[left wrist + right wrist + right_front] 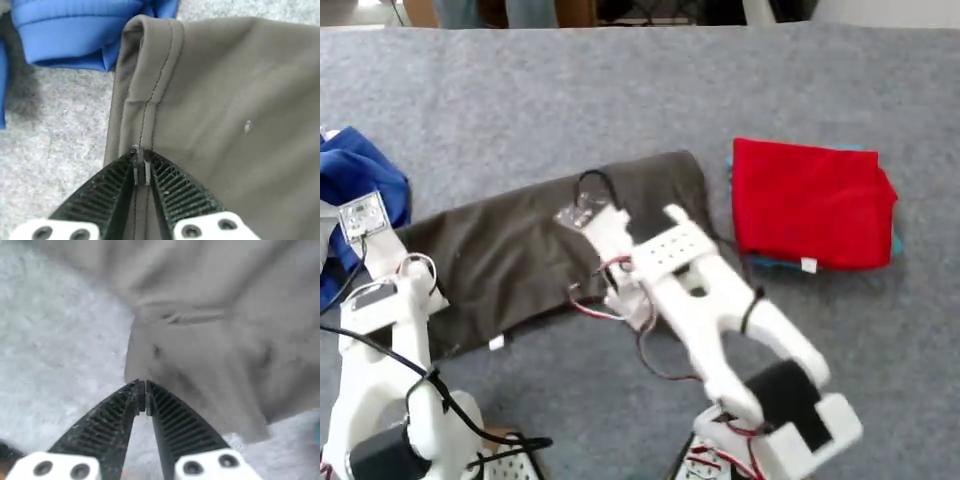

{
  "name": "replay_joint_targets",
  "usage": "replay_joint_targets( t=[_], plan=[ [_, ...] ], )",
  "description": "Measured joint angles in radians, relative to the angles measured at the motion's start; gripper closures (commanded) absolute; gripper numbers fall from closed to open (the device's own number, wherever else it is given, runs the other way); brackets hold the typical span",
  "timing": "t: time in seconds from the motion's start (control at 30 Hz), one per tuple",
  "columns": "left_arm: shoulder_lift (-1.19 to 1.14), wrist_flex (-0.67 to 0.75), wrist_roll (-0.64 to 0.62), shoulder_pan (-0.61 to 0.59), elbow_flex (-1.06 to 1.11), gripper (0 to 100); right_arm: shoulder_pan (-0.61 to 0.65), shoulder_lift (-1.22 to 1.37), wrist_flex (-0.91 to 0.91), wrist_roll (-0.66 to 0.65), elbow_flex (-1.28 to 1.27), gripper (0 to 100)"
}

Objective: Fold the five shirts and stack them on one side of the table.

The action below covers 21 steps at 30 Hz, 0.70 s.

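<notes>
A dark brown shirt lies as a long band across the middle of the grey table. My left gripper is shut on the seam at the shirt's left end, close to a crumpled blue shirt. In the high view the left gripper sits at that end beside the blue shirt. My right gripper is shut, its tips pinching an edge of the brown shirt. From above, the right gripper is over the shirt's middle. A folded red shirt lies on a teal one at the right.
Bare grey table stretches behind the shirts and in front of the red stack. Both arm bases stand at the near edge, and the right arm crosses the space in front of the brown shirt. Loose cables hang around both arms.
</notes>
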<state>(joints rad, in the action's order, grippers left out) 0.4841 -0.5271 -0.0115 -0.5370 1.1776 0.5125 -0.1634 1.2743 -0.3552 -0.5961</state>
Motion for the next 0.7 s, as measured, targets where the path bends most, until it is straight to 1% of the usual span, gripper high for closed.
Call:
replay_joint_targets(
  t=[0.1,0.17,0.4,0.5,0.7],
  plan=[
    [-0.003,0.0,0.0,0.0,-0.005,97,-0.051,0.0,-0.04,-0.017,0.081,98.3],
    [-0.003,0.0,0.0,0.0,-0.005,97,-0.057,0.057,-0.051,-0.017,0.178,98.3],
    [-0.003,0.0,0.0,0.0,-0.005,97,-0.06,0.434,-0.052,0.043,0.453,98.5],
    [-0.003,0.0,0.0,0.0,-0.005,97,-0.06,0.549,-0.031,0.044,0.499,98.5],
    [-0.003,0.0,0.0,0.0,-0.005,97,-0.06,0.546,0.058,0.044,0.512,98.5]
  ],
)
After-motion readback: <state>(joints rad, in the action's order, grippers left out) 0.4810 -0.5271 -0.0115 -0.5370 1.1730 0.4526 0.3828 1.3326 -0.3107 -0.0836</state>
